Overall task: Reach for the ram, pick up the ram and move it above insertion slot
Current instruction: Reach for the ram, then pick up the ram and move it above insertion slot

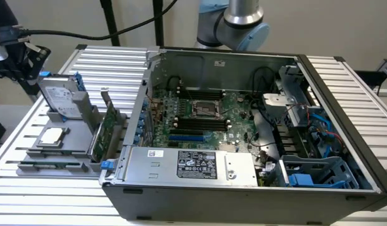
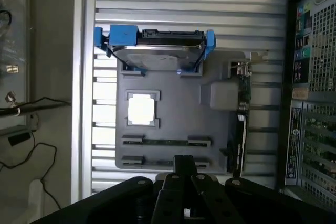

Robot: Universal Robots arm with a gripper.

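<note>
1. Tool. In the wrist view the gripper (image 2: 185, 163) is still high above the grey parts holder (image 2: 173, 114). Its black fingers (image 2: 180, 162) are drawn together into one narrow column, and I see nothing held between them.

2. Task item. The ram (image 2: 155, 160) (image 1: 50, 165) lies lengthwise in the nearest slot row of the holder, seated between two grey end clips. The gripper is still well above it, and its tip covers one end of that row. A second slot row of the same form runs parallel just behind it.

3. Other parts in the holder, going farther:
- a square processor chip (image 2: 142, 108) lying flat in its pocket;
- an expansion card (image 2: 242, 114) standing on edge along the side nearest the computer case;
- a hard drive (image 2: 157, 51) in a blue-tabbed bracket at the far end.

4. Computer case (image 1: 244, 202). It stands open on the slatted metal table (image 1: 350, 84), at the exterior view's right of the holder and well apart from the ram. The motherboard (image 1: 206, 113) faces up inside it, with black memory slots (image 1: 200, 123) beside the processor socket.

5. Arm. The robot arm (image 1: 240, 21) rises behind the case's far wall.
</note>
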